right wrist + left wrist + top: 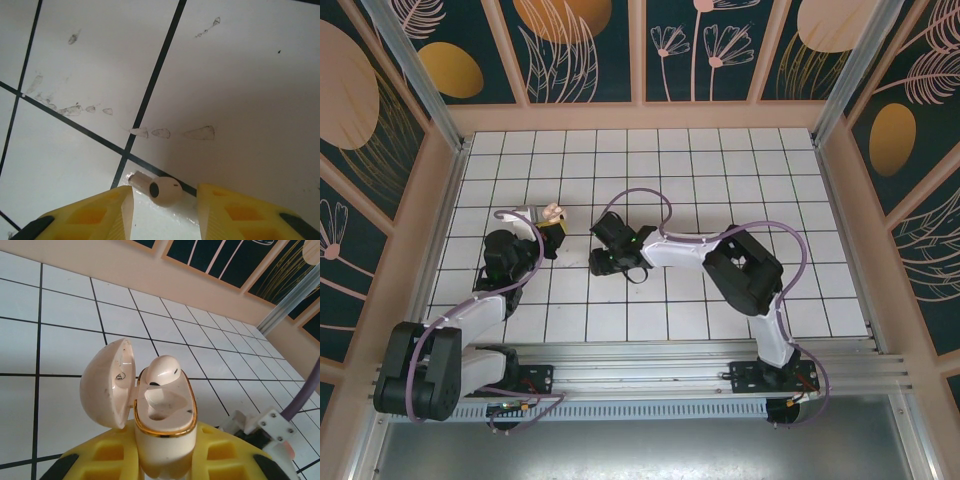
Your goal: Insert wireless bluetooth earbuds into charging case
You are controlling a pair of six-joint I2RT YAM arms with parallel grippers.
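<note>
**On the Desk: Case Held Open, One Earbud Seated, One Loose**

At the left of the desk (pixel 720 170), the left pincer (pixel 162 460) is pressed together on the base of the charging case (pixel 165 432) and holds it clear of the tiles. The case is glossy pale cream with a thin gold rim around its opening. Its domed lid (pixel 107 382) is hinged back to the left and stands fully open. The seated earbud (pixel 162 372) occupies the far end of the opening. It is a smooth cream bulb with a small dark slot. A hollow socket (pixel 160 407) lies at the near end.

Near the middle of the desk, the right pincer (pixel 165 205) points down at the tiles with its yellow fingers (pixel 90 217) spread. The loose earbud (pixel 165 190) lies on the desk between them, across a black grid line. It is cream, with a rounded head, a dark round opening and a short stem pointing left. The stem tip sits just beside the left finger. A clear gap separates the head from the right finger.

In the top view, the left pincer (pixel 552 222) and the right pincer (pixel 602 264) are near each other.
</note>
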